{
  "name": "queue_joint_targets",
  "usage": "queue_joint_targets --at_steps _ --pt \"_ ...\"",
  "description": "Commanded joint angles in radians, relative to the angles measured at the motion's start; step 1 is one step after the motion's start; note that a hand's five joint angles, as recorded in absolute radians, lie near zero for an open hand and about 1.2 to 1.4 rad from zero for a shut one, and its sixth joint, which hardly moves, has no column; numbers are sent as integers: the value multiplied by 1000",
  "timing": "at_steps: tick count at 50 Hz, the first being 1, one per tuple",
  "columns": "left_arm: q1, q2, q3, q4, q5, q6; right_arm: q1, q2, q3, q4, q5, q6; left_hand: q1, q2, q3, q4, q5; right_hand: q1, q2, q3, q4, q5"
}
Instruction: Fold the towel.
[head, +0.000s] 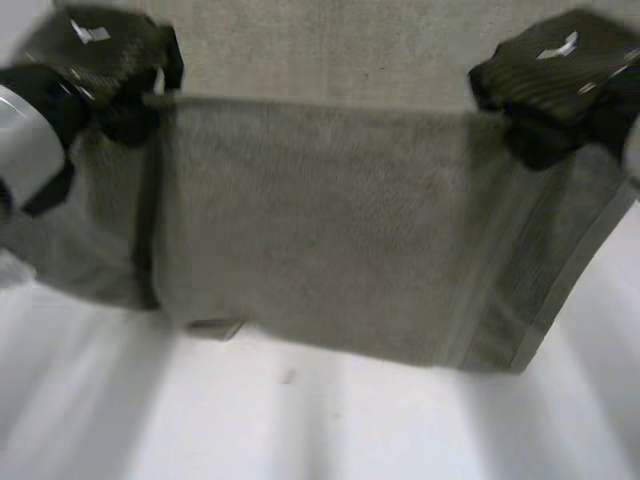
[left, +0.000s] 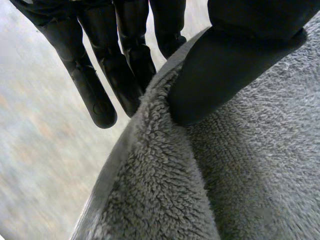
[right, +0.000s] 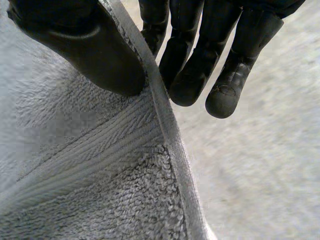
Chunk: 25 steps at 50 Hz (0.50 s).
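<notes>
"Both ends of the towel (head: 330, 220) are held, or only one?"

"Both. The left robot hand (head: 100, 55) pinches the upper edge near the left end. In its wrist view the thumb (left: 220, 75) presses on the soft side just by the edge. The fingers (left: 100, 95) reach down almost straight on the other side of the cloth."

"And the right robot hand (head: 560, 70)?"

"In the same manner. Its thumb (right: 95, 55) lies on the towel beside the hemmed edge and its fingers (right: 225, 95) stand behind that edge, so the cloth is pinched between them. It holds near the upper right corner, where a woven band (head: 520, 270) runs along the side of the towel."

"Where is the towel, then?"

"Between the two robot hands. The upper edge runs in a straight line from one to the other, and the grey cloth spreads from there toward the camera, over the white desk (head: 300, 430). One part reaches to the left past the left robot hand, under the left arm (head: 25, 140), with a dark crease in between."

"Does the lower edge touch the desk?"

"This I cannot tell — the head view does not make it clear. A small label (head: 215, 327) shows at the lower edge, toward the left."
</notes>
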<state>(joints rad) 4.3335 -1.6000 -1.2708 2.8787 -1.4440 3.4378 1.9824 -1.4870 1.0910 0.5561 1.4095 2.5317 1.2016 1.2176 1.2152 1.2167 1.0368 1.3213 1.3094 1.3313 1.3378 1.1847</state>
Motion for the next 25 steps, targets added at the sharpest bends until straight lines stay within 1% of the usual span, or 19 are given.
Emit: queue_joint_targets --at_steps 1,3,4,5,6,7,8,9,10,11,12,13,14,15,16,18,20,22,25 --pt "17 -196 19 -3 -3 3 21 204 -14 -39 40 -25 195 179 181 180 185 75 87 65 58 37" --pt "17 -318 111 37 -3 14 22 255 -48 -81 43 -34 195 179 181 180 185 75 87 65 58 37" --pt "17 -319 111 37 -3 14 22 308 -96 -132 49 -39 195 179 181 180 185 75 87 65 58 37" --pt "17 -378 178 63 -3 27 22 309 -97 -133 49 -39 195 179 181 180 185 75 87 65 58 37" --pt "17 -379 179 63 -3 27 24 362 -159 -195 60 -42 195 179 181 180 185 75 87 65 58 37" --pt "17 -437 259 98 -4 43 26 413 -227 -258 71 -42 195 179 181 180 185 75 87 65 58 37" --pt "17 -486 353 144 -7 52 26 413 -227 -259 71 -42 195 179 181 180 185 75 87 65 58 37" --pt "17 -486 353 145 -7 52 29 457 -309 -334 83 -37 195 179 181 180 185 75 87 65 58 37" --pt "15 -526 452 204 -10 54 30 491 -383 -428 94 -37 195 179 181 180 185 75 87 65 58 37" --pt "15 -552 547 276 -12 49 30 491 -384 -429 94 -37 195 179 181 180 185 75 87 65 58 37" --pt "15 -552 548 277 -12 49 30 511 -438 -528 103 -37 195 179 181 180 185 75 87 65 58 37" --pt "14 -561 618 357 -18 44 30 511 -439 -529 103 -37 195 179 181 180 185 75 87 65 58 37" --pt "11 -558 661 431 -30 31 30 514 -468 -626 108 -34 195 179 181 180 185 75 87 65 58 37" --pt "11 -558 662 432 -30 31 30 508 -470 -715 111 -34 195 179 181 180 185 75 87 65 58 37" --pt "9 -545 672 489 -48 5 30 508 -470 -716 111 -34 195 179 181 180 185 75 87 65 58 37" --pt "0 -523 668 532 -68 -26 30 473 -445 -824 118 -28 195 179 181 180 185 75 87 65 58 37" --pt "0 -494 654 548 -85 -58 32 447 -416 -815 118 -28 195 179 181 180 185 75 87 65 58 37" --pt "0 -437 555 524 -98 -97 32 422 -375 -792 118 -27 195 179 181 180 185 75 87 65 58 37" --pt "3 -410 475 510 -92 -97 32 387 -283 -715 112 -28 195 179 181 180 185 75 87 65 58 37"
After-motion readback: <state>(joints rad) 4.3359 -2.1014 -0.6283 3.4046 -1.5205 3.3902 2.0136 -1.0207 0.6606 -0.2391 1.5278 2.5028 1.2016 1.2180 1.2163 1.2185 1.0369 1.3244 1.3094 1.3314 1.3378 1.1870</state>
